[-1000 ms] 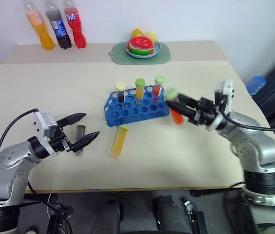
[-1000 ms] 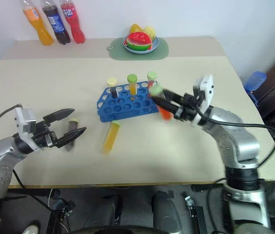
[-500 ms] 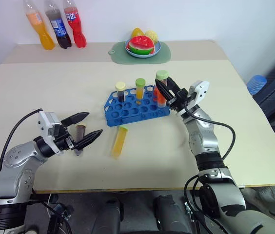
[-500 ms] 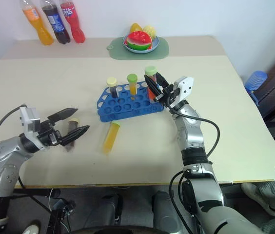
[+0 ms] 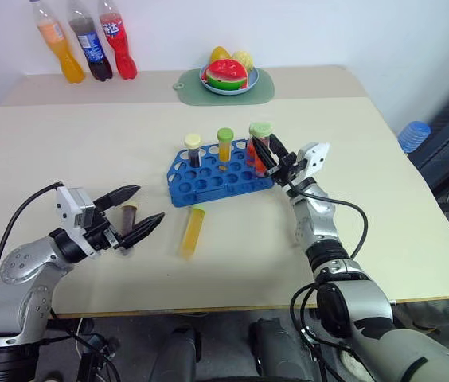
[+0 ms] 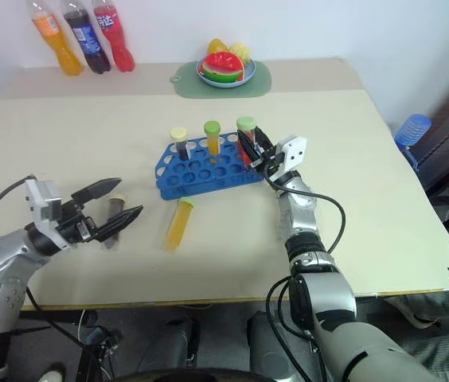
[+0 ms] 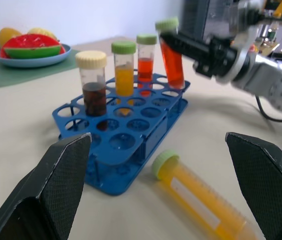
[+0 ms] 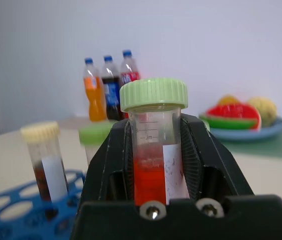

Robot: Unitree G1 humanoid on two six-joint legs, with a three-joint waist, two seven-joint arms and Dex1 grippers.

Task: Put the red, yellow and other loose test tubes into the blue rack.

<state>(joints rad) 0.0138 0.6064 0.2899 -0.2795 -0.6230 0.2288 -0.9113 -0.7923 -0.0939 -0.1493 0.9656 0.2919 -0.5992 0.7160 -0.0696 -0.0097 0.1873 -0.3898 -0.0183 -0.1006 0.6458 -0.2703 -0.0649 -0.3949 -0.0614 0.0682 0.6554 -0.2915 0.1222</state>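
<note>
The left gripper [image 5: 139, 213] is hanging wide apart around a dark tube [image 5: 128, 217] lying on the table [image 5: 65, 143], left of the blue rack [image 5: 218, 175]. A yellow tube [image 5: 192, 231] is lying just in front of the rack. The right gripper [image 5: 268, 155] is clamping a red tube [image 7: 172, 55] at the rack's right end, beside 3 seated tubes [image 7: 124, 60]. Insertion looks in hand; next calls for lowering it into a free hole without knocking neighbours. Behind the rack are sitting a fruit plate [image 5: 229, 78] and 3 bottles [image 5: 83, 49]

The right gripper [image 6: 250, 148] holds a red tube [image 6: 246, 142] over the blue rack [image 6: 208, 168]; a yellow tube [image 6: 177, 225] lies nearer the open left gripper [image 6: 119, 200].
</note>
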